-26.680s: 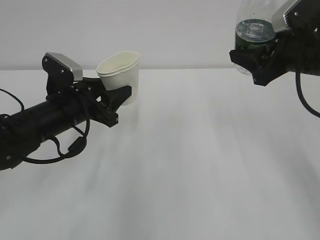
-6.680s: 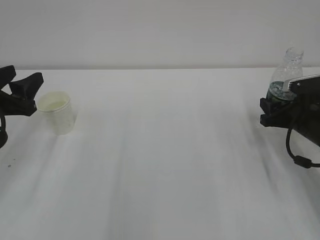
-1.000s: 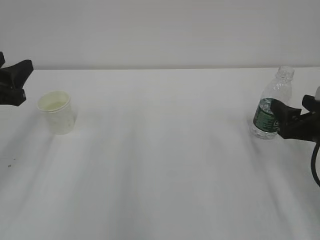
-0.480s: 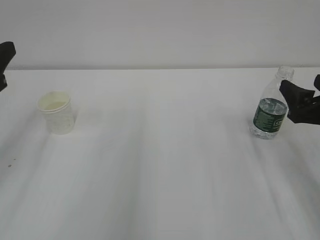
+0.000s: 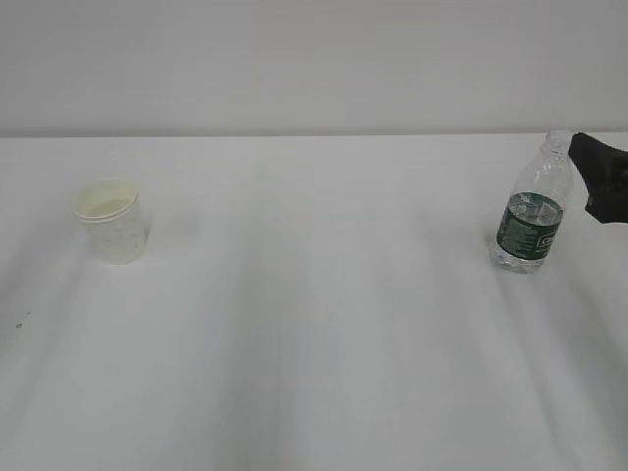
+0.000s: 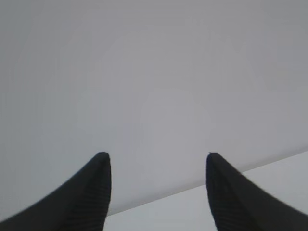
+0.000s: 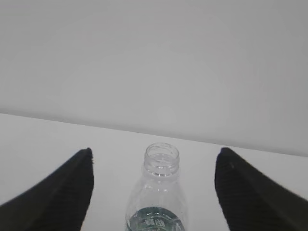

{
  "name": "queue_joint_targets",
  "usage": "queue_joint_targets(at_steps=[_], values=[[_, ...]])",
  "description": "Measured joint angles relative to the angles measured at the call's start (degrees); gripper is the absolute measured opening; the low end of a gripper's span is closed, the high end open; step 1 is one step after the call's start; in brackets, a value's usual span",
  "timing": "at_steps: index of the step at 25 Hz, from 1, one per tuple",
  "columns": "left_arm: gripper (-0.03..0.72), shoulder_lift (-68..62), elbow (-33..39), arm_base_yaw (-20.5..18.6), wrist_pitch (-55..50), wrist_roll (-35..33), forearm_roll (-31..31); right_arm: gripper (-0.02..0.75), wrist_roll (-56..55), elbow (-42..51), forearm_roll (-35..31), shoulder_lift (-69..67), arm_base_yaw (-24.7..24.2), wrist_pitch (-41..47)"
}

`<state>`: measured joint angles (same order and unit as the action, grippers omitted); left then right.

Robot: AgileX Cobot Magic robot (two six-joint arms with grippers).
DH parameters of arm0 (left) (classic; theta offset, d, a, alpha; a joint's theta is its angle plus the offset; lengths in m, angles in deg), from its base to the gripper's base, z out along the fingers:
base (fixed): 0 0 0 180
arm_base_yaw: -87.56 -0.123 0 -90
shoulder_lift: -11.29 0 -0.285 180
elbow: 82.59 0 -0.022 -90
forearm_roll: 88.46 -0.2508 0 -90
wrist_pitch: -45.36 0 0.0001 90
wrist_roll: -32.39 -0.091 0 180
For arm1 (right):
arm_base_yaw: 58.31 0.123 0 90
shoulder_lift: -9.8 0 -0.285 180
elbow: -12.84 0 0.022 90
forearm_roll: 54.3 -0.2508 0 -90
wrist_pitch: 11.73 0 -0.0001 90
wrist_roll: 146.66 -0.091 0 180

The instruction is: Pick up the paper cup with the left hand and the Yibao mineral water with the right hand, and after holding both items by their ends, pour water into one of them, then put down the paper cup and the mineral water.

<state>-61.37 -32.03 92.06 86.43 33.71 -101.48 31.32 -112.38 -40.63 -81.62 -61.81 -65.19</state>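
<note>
Your right hand (image 7: 154,192) stands with its two black fingers (image 7: 62,192) spread wide and nothing between them; the Yibao mineral water (image 7: 156,202) stands free in the gap, uncapped, its neck touching neither finger. From the exterior view that hand (image 5: 603,177) shows only as a dark tip at the right edge, just beside the bottle's neck, while the bottle (image 5: 531,211) sits upright on the white table (image 5: 324,324) with its green label band facing out.

Your left hand (image 6: 156,192) is also open and empty, its fingers (image 6: 91,192) framing only blank wall and a strip of table edge. It is out of sight in the exterior view. The paper cup (image 5: 111,221) stands upright at the far left of the table, well apart from the bottle.

Both things appear to be set down, so the step in hand is clearing away. Draw the right hand straight back and up, keeping the fingers wide and level so neither one clips the open neck and tips the bottle. Hold the left hand's opening as it is and keep it clear of the cup.
</note>
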Motion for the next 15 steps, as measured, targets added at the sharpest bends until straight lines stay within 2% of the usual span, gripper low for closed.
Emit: queue_joint_targets(at_steps=[15], values=[[0.456,9.3,0.1,0.0,-7.8,0.0,0.2,0.592,-1.5,0.2,1.5,9.1,0.0,8.3]])
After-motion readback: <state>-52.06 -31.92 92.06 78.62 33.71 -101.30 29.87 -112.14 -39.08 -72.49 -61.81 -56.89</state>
